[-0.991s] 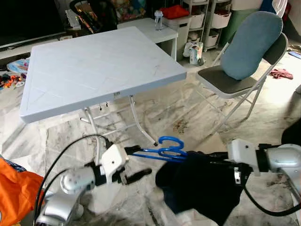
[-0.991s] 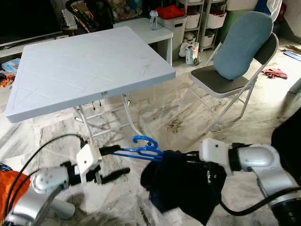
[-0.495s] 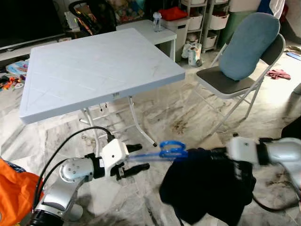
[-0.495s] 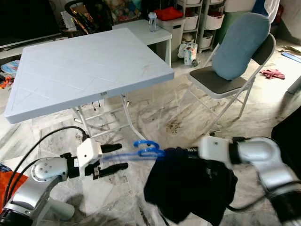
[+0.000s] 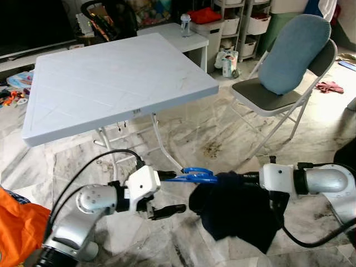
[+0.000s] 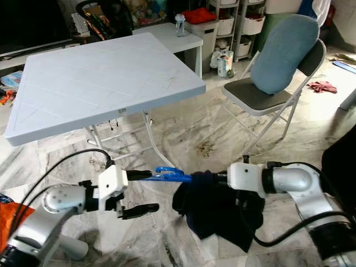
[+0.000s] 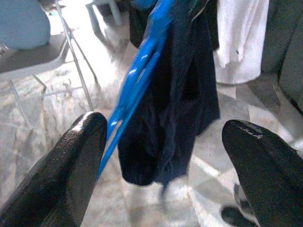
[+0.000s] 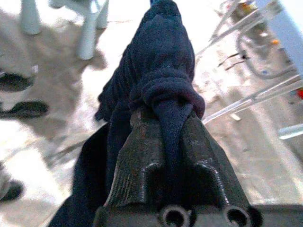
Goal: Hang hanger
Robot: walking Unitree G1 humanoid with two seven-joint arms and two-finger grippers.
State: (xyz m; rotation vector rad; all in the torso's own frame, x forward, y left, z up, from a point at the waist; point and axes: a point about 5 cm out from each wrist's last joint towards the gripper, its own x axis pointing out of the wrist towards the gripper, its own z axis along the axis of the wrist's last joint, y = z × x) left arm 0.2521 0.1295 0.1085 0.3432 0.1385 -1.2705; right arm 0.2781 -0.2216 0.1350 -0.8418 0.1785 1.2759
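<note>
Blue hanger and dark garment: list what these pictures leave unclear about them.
- Blue hanger: its far end is buried in the dark garment in both eye views; in the left wrist view it is blurred, so contact with the left hand cannot be judged.
- Where the garment sits on the hanger: hidden by its own folds.
- Right hand: its fingertips are wrapped in cloth in the right wrist view.

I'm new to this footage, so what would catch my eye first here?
Low in front, a blue hanger carrying a dark garment is stretched between the two arms: the right gripper is shut on the cloth, and the left gripper has wide-open jaws at the hanger. Behind stands a white folding table.
</note>
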